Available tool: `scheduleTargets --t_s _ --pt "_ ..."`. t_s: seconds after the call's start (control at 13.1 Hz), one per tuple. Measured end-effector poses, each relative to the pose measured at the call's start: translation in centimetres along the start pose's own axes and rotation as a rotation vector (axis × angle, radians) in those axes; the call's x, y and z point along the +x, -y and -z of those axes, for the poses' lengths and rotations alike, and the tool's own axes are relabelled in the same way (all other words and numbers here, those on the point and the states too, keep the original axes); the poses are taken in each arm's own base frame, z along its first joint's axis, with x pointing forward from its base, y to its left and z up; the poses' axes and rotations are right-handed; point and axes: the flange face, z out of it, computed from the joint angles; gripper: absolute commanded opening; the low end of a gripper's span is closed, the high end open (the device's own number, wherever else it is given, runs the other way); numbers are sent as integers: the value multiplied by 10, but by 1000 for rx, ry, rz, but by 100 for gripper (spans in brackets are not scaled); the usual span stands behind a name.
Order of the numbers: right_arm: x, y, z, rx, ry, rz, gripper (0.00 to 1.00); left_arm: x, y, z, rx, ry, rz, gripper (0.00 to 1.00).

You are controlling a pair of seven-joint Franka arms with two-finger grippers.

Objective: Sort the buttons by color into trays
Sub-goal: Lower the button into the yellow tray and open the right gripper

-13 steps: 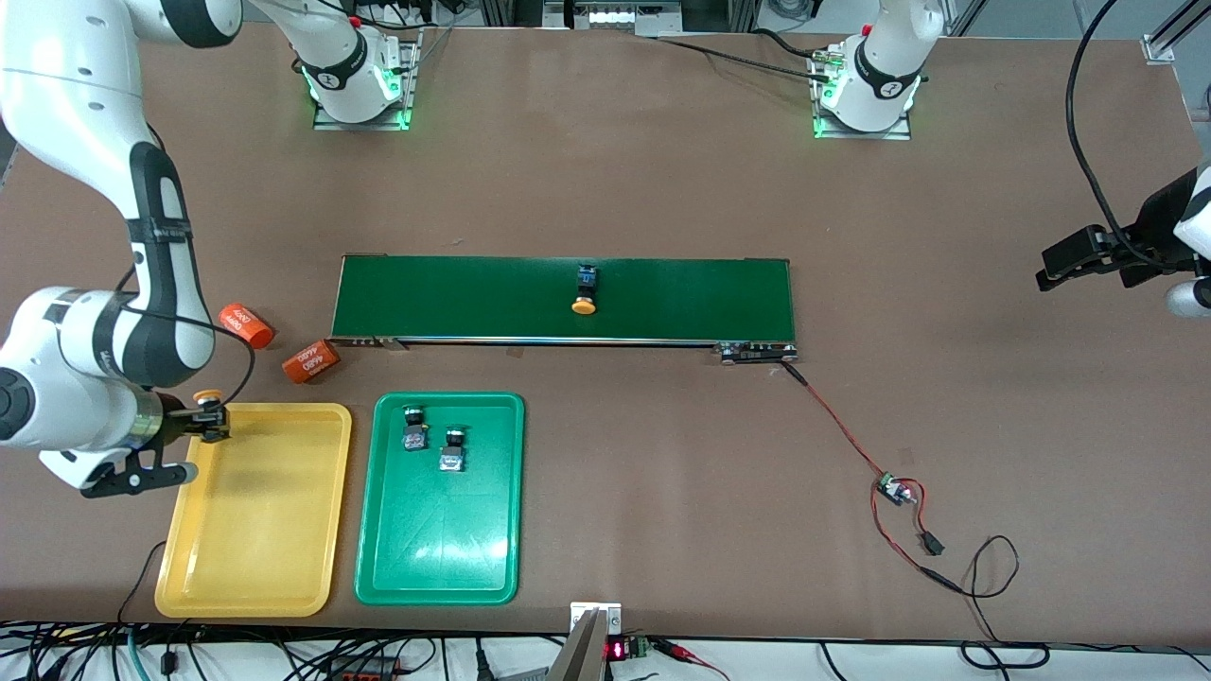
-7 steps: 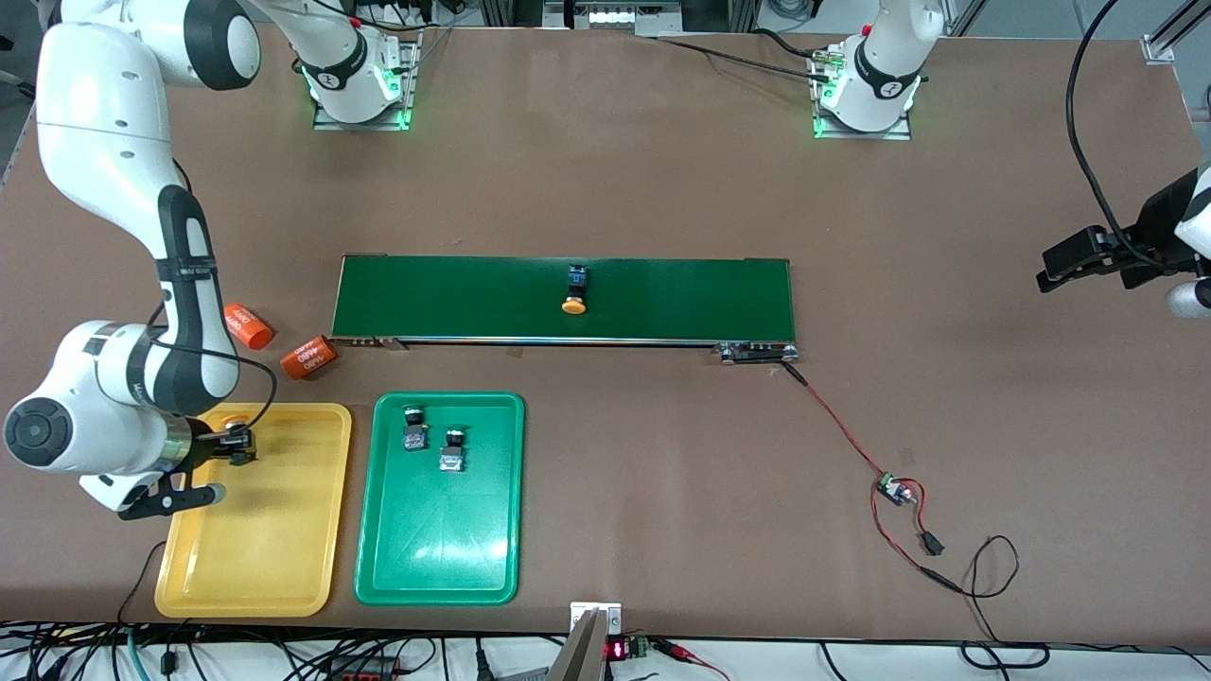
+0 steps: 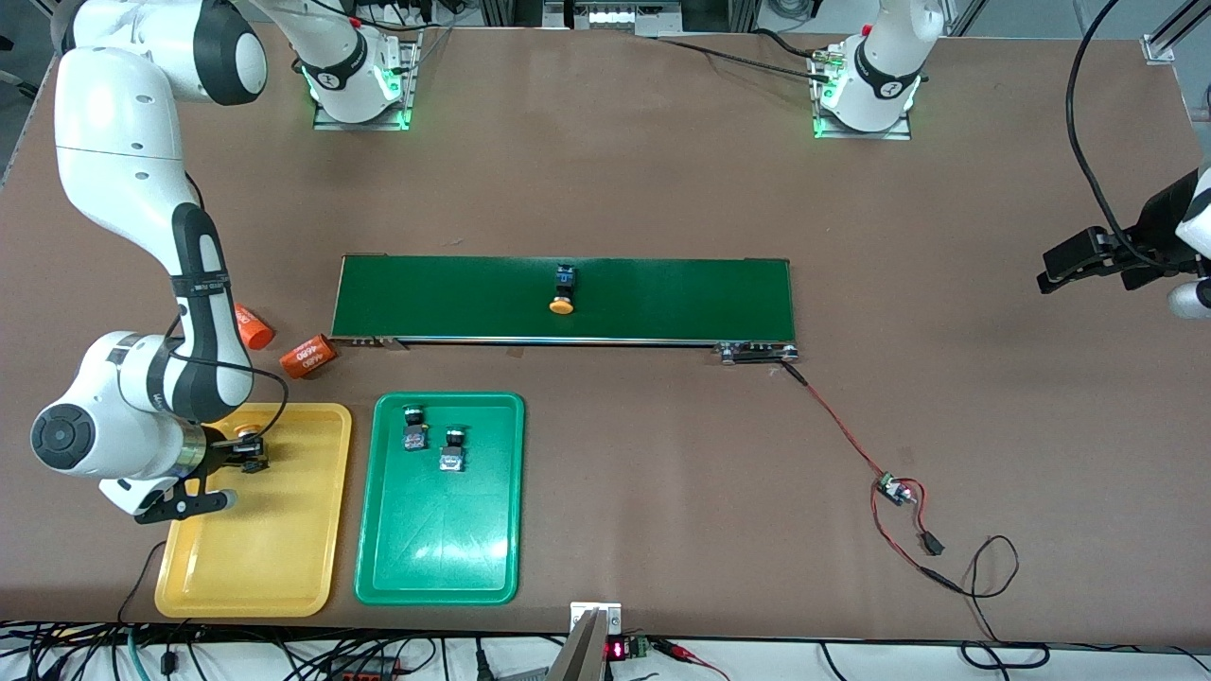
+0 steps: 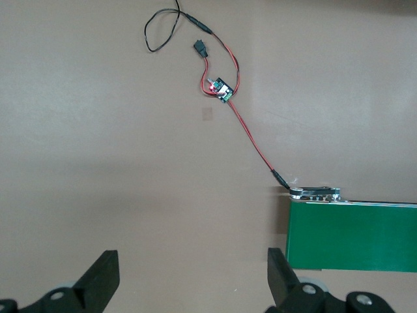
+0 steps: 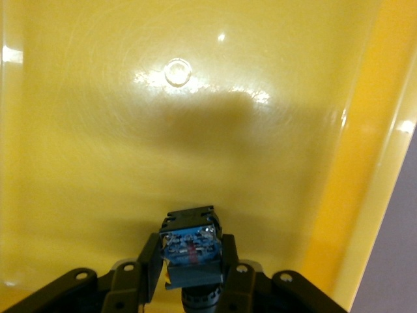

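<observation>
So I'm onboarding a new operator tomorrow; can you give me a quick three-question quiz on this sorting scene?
1. How many buttons lie in the green tray?
2. True or false: the left gripper is holding a button.
3. The right gripper, with a button between its fingers, is over which thing? A) the conveyor belt B) the yellow tray C) the bare table

Key: 1. Two. 2. False; its fingers are open with nothing between them. 3. B.

- Front camera sits high, facing both robot bases across the whole table point(image 3: 662, 189).
- Left wrist camera looks down from well up, sharing the belt's point(image 4: 355, 236) end.
- Right wrist camera hangs close over the yellow tray point(image 5: 260, 143).
</observation>
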Motion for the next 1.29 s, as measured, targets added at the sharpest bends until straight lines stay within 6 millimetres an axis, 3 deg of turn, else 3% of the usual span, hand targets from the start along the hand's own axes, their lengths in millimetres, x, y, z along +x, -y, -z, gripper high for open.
scheduleTargets --t_s 0.3,0.46,0.84,1.29 --pt "0 5 -3 20 11 -3 100 0 0 0 0 1 0 100" --pt "-3 15 10 39 68 10 100 0 0 -1 0 1 0 100" --pt "-14 45 80 75 170 4 100 0 0 -1 0 0 0 100" --pt "-41 120 179 79 286 -105 100 0 0 -1 0 -1 0 100"
